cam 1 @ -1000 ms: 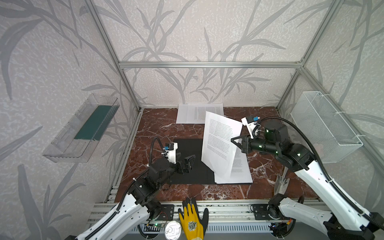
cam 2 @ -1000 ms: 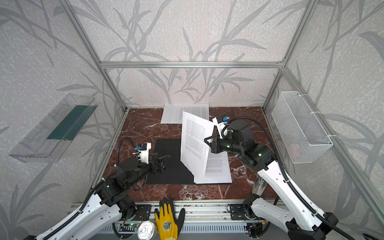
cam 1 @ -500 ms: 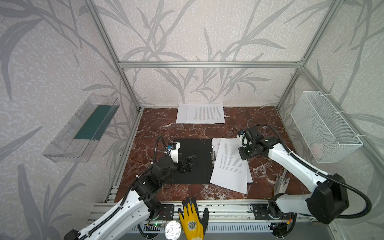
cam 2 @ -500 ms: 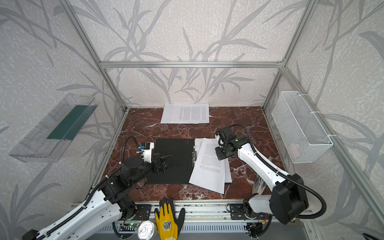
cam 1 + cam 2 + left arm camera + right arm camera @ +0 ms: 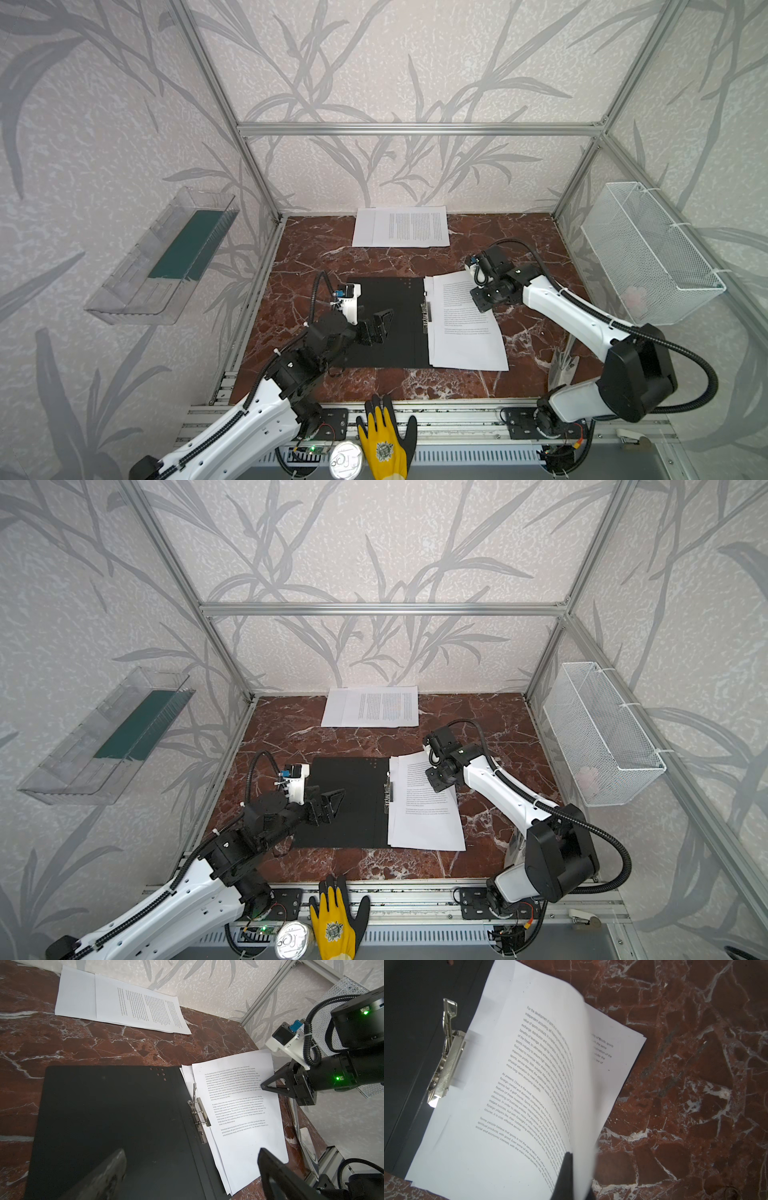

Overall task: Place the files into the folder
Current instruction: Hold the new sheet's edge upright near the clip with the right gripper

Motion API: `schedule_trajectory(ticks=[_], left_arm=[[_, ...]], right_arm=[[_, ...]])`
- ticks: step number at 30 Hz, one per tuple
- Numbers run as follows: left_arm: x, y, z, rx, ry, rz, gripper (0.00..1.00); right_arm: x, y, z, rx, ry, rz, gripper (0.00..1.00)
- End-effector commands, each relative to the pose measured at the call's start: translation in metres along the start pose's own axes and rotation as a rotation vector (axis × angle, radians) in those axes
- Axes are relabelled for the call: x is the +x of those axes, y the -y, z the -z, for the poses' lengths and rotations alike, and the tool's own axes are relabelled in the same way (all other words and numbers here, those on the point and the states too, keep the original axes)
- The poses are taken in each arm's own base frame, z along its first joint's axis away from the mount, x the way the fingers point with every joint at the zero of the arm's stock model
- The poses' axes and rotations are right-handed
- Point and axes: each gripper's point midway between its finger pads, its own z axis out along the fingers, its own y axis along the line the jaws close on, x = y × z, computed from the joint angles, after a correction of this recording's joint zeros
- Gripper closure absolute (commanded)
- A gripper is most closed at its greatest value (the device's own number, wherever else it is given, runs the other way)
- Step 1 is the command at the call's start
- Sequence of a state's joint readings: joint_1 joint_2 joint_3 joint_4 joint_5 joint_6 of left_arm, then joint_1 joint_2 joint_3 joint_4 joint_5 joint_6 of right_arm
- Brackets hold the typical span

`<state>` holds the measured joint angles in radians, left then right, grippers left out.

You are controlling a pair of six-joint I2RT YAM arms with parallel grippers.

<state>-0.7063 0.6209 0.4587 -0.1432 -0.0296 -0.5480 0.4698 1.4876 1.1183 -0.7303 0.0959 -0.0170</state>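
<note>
Right hand (image 5: 262, 1086) pinched shut on edge of files (image 5: 239, 1105), left hand (image 5: 191, 1159) spread wide above folder (image 5: 104, 1115)

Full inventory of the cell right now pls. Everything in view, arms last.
table: one, red-brown marble, cell floor.
folder: one, black, open flat at table centre.
clip: one, silver, on the folder's spine.
files by clip: at least two sheets, white, right of the clip in both top views.
files at back: at least two sheets, white, by the back wall.
clear tray: one, transparent, left wall, holds a dark green panel.
wire basket: one, white, right wall.
glove: one, yellow and black, front rail.
tin: one, silver, beside the glove.
left gripper: one, black, open above the folder.
right gripper: one, black, shut on the top sheet's edge.
</note>
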Motion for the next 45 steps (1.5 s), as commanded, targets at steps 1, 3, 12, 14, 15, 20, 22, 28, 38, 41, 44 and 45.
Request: schedule_trajectory(ticks=[1, 3, 12, 14, 15, 20, 22, 28, 38, 41, 44, 45], left_arm=[[-0.006, 0.002, -0.001, -0.001, 0.022, -0.015, 0.01], [-0.006, 0.001, -0.001, -0.005, 0.024, -0.015, 0.01], [-0.003, 0.001, -0.005, -0.003, 0.01, -0.016, 0.01], [-0.003, 0.002, -0.005, -0.001, 0.01, -0.017, 0.01], [-0.003, 0.001, -0.005, -0.002, 0.009, -0.017, 0.01], [-0.002, 0.001, -0.006, -0.001, 0.005, -0.016, 0.01], [-0.002, 0.002, -0.006, -0.002, 0.005, -0.017, 0.01], [-0.002, 0.002, -0.006, 0.0, 0.005, -0.017, 0.01], [-0.001, 0.002, -0.007, 0.001, 0.003, -0.015, 0.01], [-0.001, 0.002, -0.006, 0.002, 0.003, -0.015, 0.01], [-0.001, 0.002, -0.007, 0.0, 0.003, -0.015, 0.01], [-0.001, 0.002, -0.007, 0.0, 0.002, -0.014, 0.01]], right_arm=[[-0.006, -0.004, -0.002, -0.013, -0.022, 0.021, 1.0], [-0.007, -0.006, -0.005, -0.025, -0.032, 0.022, 1.0], [-0.006, -0.014, -0.01, -0.071, -0.045, 0.017, 1.0], [-0.007, -0.014, -0.011, -0.073, -0.045, 0.016, 1.0], [-0.007, -0.014, -0.011, -0.073, -0.044, 0.015, 1.0], [-0.01, -0.017, -0.01, -0.087, -0.034, 0.015, 1.0], [-0.01, -0.017, -0.01, -0.092, -0.036, 0.014, 1.0], [-0.011, -0.019, -0.012, -0.098, -0.039, 0.009, 1.0], [-0.012, -0.02, -0.014, -0.102, -0.042, 0.003, 1.0], [-0.011, -0.019, -0.015, -0.097, -0.048, 0.001, 0.94], [-0.013, -0.017, -0.015, -0.086, -0.044, 0.003, 0.8], [-0.014, -0.016, -0.016, -0.083, -0.042, 0.001, 0.75]])
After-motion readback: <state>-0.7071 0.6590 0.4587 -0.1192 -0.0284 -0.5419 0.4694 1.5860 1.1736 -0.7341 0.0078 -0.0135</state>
